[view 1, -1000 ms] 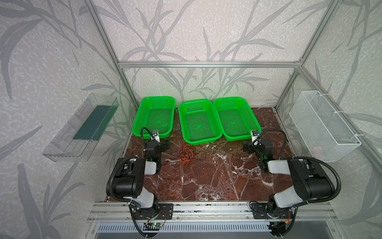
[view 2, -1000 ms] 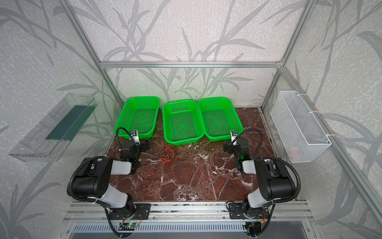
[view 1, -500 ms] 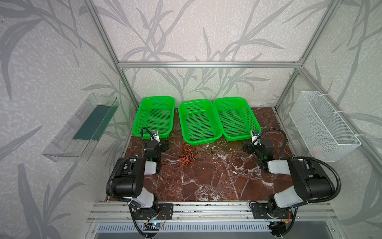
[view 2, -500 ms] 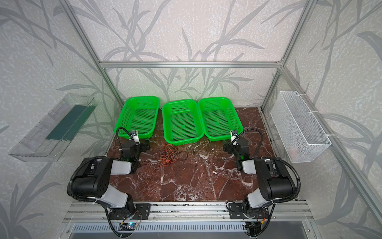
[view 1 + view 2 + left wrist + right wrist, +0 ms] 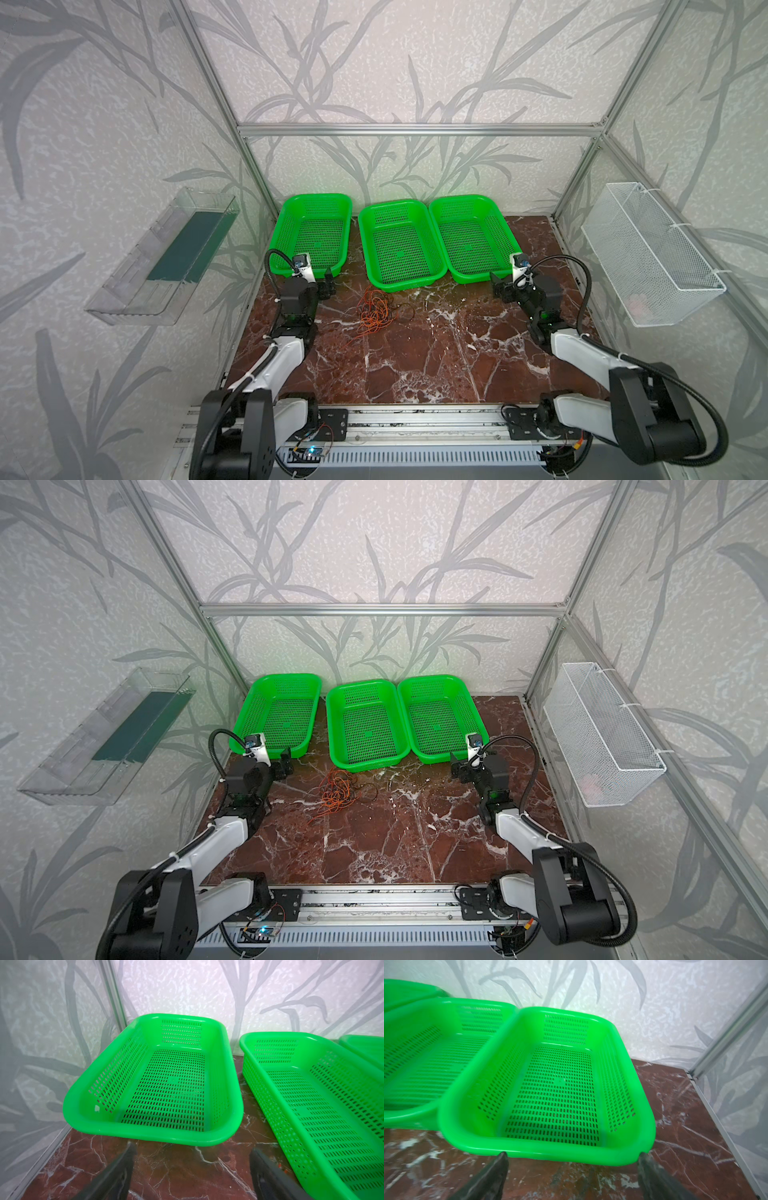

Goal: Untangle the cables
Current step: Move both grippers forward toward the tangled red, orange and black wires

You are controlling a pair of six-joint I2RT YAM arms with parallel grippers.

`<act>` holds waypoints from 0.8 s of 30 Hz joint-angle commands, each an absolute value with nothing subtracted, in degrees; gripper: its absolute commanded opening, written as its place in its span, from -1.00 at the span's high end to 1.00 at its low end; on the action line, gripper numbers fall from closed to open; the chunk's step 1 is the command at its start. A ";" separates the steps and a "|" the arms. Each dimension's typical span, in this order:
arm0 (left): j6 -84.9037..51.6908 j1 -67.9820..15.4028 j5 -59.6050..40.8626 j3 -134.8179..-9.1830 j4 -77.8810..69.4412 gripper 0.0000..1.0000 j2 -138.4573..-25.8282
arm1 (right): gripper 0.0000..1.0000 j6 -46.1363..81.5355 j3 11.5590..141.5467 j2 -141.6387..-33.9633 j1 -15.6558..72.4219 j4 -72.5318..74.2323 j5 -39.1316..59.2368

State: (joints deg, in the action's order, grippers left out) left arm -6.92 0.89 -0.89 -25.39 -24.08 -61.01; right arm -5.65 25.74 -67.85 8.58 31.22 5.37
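The cables (image 5: 376,309) (image 5: 338,789) lie in one loose knot on the marble tabletop (image 5: 436,365), just in front of the near-left corner of the middle green basket (image 5: 399,286). The knot is mostly orange loops. A thin black loop (image 5: 405,309) sticks out on the side under the basket's near rim, and one orange end trails away from the basket toward the front edge. Its long axis seems to run from that corner outward and a little leftward.

The left gripper (image 5: 329,284) (image 5: 286,764) sits to the left of that same corner, near the knot but clear of it. Its jaws are spread with nothing between them, as the left wrist view (image 5: 192,1149) shows, and they point at the basket to the left of the middle one, not at the wires. The right gripper (image 5: 498,286) (image 5: 457,766) is past the middle basket's near-right corner, well apart from the knot. Its jaws are also spread and empty (image 5: 573,1155), and they face the basket to the right of the middle one.

Neither wrist view clearly shows the cables — the knot lies off to the side of both sets of jaws, between the two arms. The left arm is plainly the nearer one. By my reading the untangling has not begun. The coming move likely depends on the left jaws turning toward the basket's near-left corner and coming down on an outer loop or the trailing end — not on the dense middle, where a pinch could catch several strands.
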 commanded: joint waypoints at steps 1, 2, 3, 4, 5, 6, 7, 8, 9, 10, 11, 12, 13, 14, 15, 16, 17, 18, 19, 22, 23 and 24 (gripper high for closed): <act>-15.04 0.31 -7.22 -29.58 -2.40 -0.58 -54.72 | -0.82 -7.74 33.34 -62.42 14.22 15.72 12.13; -16.84 -0.02 -8.05 -29.97 1.76 -0.51 -52.86 | -0.81 -9.64 34.35 -61.99 16.78 12.73 13.01; -18.45 -0.47 -8.71 -30.01 4.76 -0.48 -51.42 | -0.80 -10.84 34.98 -61.96 18.79 11.20 13.55; -19.85 -1.16 -9.67 -29.55 7.20 -0.43 -49.77 | -0.77 -12.02 35.46 -62.24 21.00 9.88 14.38; -20.77 -2.24 -10.06 -28.94 8.83 -0.39 -48.39 | -0.75 -12.70 35.51 -62.84 22.77 9.67 15.25; -21.57 -3.70 -9.38 -28.40 10.52 -0.35 -47.02 | -0.73 -13.18 35.49 -63.71 24.55 9.99 16.33; -22.15 -5.81 -8.21 -27.96 11.95 -0.33 -45.90 | -0.69 -13.48 35.73 -64.63 26.33 10.28 17.31; -22.21 -7.58 -7.61 -27.73 12.62 -0.32 -45.22 | -0.66 -13.99 36.06 -65.60 27.88 10.15 17.80; -21.89 -9.54 -7.14 -27.62 13.43 -0.31 -44.95 | -0.62 -14.67 36.62 -66.64 29.74 10.03 18.12; -21.88 -11.54 -6.16 -27.73 14.36 -0.30 -45.08 | -0.58 -15.59 37.41 -67.94 31.79 9.60 18.02; -22.04 -13.08 -5.45 -27.78 14.91 -0.30 -45.61 | -0.54 -16.96 38.60 -69.39 33.82 8.37 18.34; -22.19 -14.31 -5.13 -27.63 15.01 -0.30 -46.22 | -0.53 -18.30 39.87 -70.59 35.41 7.09 18.59; -22.38 -15.35 -4.90 -27.44 14.66 -0.29 -47.27 | -0.51 -19.23 41.16 -72.13 37.00 6.08 18.64; -22.55 -16.17 -5.21 -27.20 13.90 -0.30 -48.65 | -0.49 -19.67 42.15 -73.46 38.01 5.45 18.51; -22.71 -16.62 -5.51 -26.99 13.00 -0.31 -49.95 | -0.47 -19.41 42.72 -74.36 38.58 5.53 18.31; -22.97 -17.00 -5.69 -26.84 11.70 -0.36 -51.89 | -0.46 -19.05 43.18 -75.22 38.99 5.77 18.16; -22.94 -17.30 -6.17 -26.72 9.96 -0.39 -54.02 | -0.45 -18.64 43.33 -75.77 39.32 6.04 17.96; -22.50 -17.55 -6.73 -26.85 8.79 -0.41 -55.95 | -0.45 -18.32 43.35 -76.00 39.60 6.32 17.83; -21.97 -17.87 -6.92 -27.63 8.23 -0.45 -58.52 | -0.44 -18.03 43.29 -76.11 39.75 6.48 17.80; -19.00 -19.00 -8.85 -31.37 8.41 -0.49 -65.99 | -0.44 -18.54 42.70 -75.55 40.02 6.24 17.77; -17.88 -19.31 -9.39 -32.73 8.84 -0.50 -68.27 | -0.43 -18.74 42.37 -75.35 39.99 6.19 17.44; -16.46 -19.63 -9.96 -34.31 9.45 -0.51 -70.83 | -0.43 -18.93 41.99 -75.16 40.06 6.10 16.88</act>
State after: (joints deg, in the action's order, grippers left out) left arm -19.46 -18.74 -7.92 -29.52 9.50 -66.52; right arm -17.89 41.95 -76.14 39.68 7.31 17.06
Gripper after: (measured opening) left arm 0.752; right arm 0.717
